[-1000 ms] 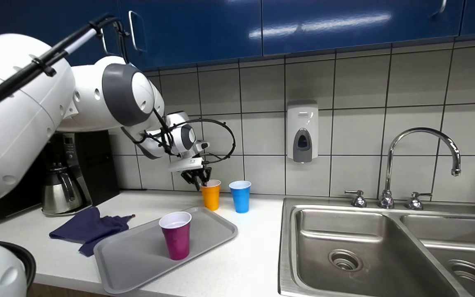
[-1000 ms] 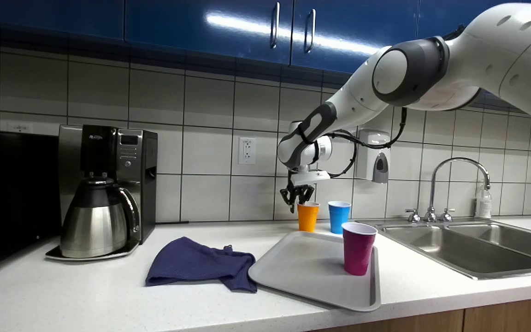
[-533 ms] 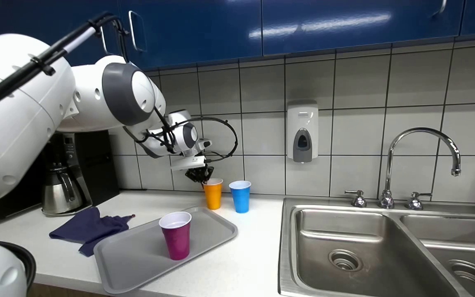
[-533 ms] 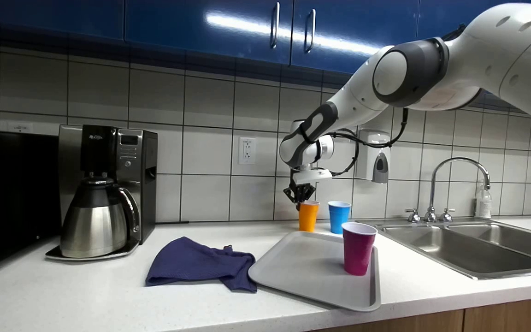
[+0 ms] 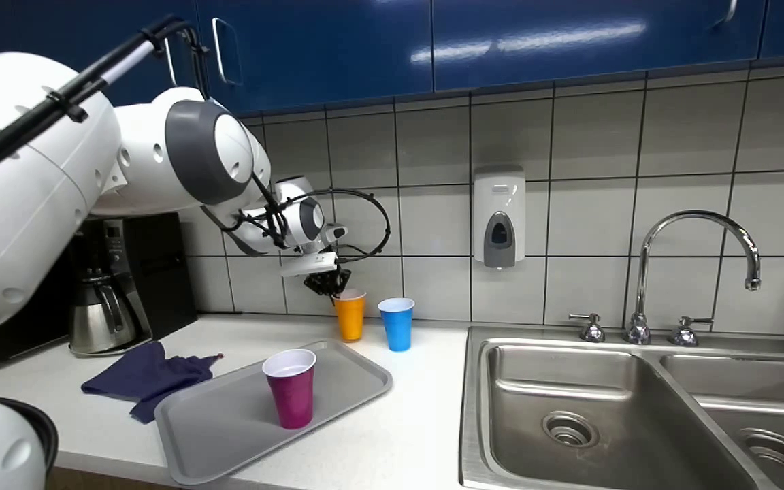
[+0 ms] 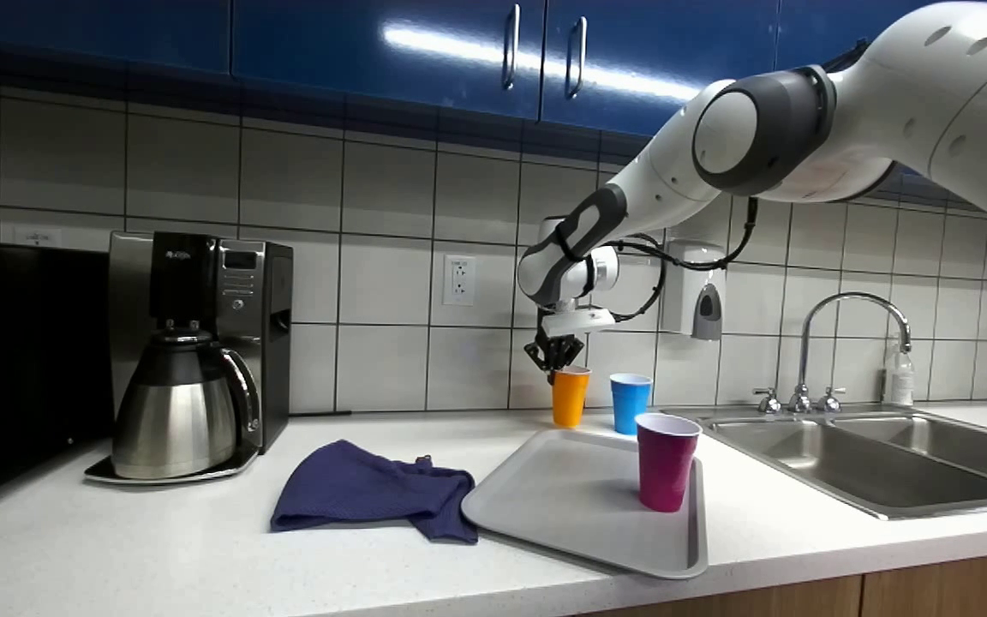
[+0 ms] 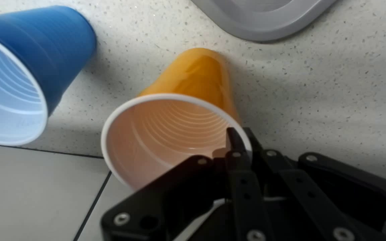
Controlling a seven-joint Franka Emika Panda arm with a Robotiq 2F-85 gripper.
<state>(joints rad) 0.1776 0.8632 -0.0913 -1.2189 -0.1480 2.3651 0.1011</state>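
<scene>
My gripper [image 7: 241,135] is shut on the wall of the orange cup [image 7: 199,75]. One finger reaches inside the cup and the other stays outside, with the white rim pinched between them. In both exterior views the gripper [image 6: 551,375] comes down at the side of the orange cup [image 6: 569,398]. That cup leans slightly, and its base looks a touch raised from the counter. A blue cup [image 5: 397,325] stands upright beside it. On the grey tray [image 5: 222,435] a magenta cup [image 5: 292,395] stands upright.
A dark blue cloth [image 6: 365,493] lies by the tray's corner. The coffee maker [image 6: 181,394] stands at one end of the counter, and the steel sink [image 5: 477,408] at the other. The tiled wall [image 6: 382,368] rises close behind the cups, under a soap dispenser [image 5: 499,218].
The gripper's fingers have shut on the orange cup's rim. First the cup shifted slightly towards the blue cup; now the arm and cup have risen a little, and the cup tilts.
</scene>
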